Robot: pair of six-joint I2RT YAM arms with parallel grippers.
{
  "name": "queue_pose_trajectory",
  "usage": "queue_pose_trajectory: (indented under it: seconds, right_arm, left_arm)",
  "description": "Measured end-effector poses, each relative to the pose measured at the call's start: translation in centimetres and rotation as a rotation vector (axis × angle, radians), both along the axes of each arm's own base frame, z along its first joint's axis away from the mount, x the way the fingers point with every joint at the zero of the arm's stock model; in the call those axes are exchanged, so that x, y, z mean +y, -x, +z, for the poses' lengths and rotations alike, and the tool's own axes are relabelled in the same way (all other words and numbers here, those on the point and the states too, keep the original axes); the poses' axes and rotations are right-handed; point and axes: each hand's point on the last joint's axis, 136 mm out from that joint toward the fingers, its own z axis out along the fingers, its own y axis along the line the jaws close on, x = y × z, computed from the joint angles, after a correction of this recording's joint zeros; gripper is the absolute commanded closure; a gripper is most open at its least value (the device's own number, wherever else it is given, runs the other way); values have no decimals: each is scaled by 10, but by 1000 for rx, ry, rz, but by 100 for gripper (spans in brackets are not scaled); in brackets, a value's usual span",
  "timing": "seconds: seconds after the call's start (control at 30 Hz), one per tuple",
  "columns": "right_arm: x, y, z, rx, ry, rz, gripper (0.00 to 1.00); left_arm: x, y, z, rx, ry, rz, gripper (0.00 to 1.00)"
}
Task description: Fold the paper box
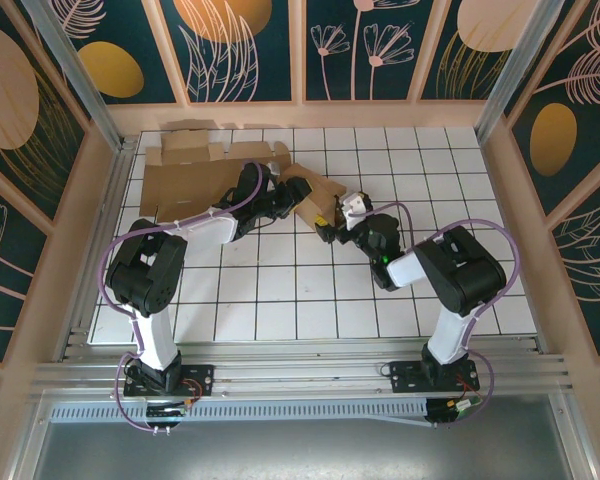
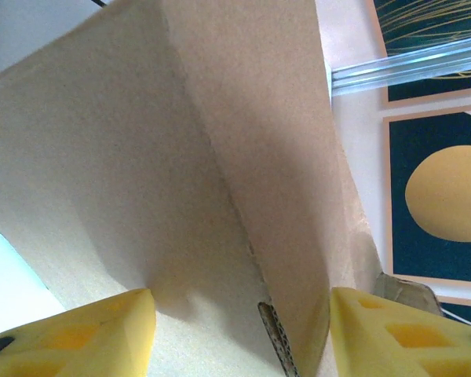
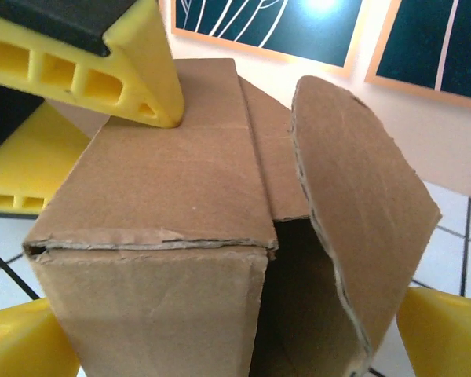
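The paper box (image 1: 315, 195) is a small brown cardboard box lying on the white gridded table, between my two grippers. My left gripper (image 1: 285, 198) reaches it from the left and is shut on its far end. One yellow finger (image 3: 133, 67) presses on the top panel and the other (image 3: 31, 169) lies against the side. In the left wrist view the box's panels (image 2: 180, 157) span the gap of that gripper (image 2: 243, 322). My right gripper (image 1: 337, 222) stands open around the near end (image 3: 149, 314). An end flap (image 3: 361, 204) stands ajar, and the inside is dark.
A large flat cardboard sheet (image 1: 185, 182) with loose flaps (image 1: 185, 140) lies at the back left of the table. Wooden walls with dark panels enclose the table on three sides. White tiles lie bare in front and to the right (image 1: 450, 170).
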Motion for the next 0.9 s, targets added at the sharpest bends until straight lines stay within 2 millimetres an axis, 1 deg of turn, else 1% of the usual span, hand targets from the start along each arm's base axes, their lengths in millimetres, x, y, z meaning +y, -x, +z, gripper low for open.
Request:
queue_pose_trajectory:
  seconds: [0.1, 0.23, 0.5, 0.63, 0.73, 0.83, 0.87, 0.9]
  right_arm:
    - [-2, -1, -1, -19, 34, 14, 1]
    - [-4, -7, 0, -17, 35, 55, 1]
    - [4, -25, 1, -1, 3, 105, 1]
    - [6, -28, 1, -1, 2, 118, 11]
    - [6, -27, 0, -2, 7, 122, 22]
    - [6, -27, 0, -5, 12, 121, 37]
    - [6, -27, -1, -5, 14, 119, 40]
    - [6, -27, -1, -5, 14, 116, 41]
  left_arm:
    - [0, 0, 1, -2, 1, -1, 42]
    - [0, 0, 1, -2, 1, 0, 42]
    - [1, -1, 1, -2, -3, 7, 42]
    - [1, -2, 1, -2, -5, 9, 42]
    - [1, -2, 1, -2, -5, 9, 42]
    - [1, -1, 1, 2, -5, 6, 41]
    - [1, 0, 1, 3, -6, 5, 41]
    - [1, 0, 2, 4, -6, 4, 40]
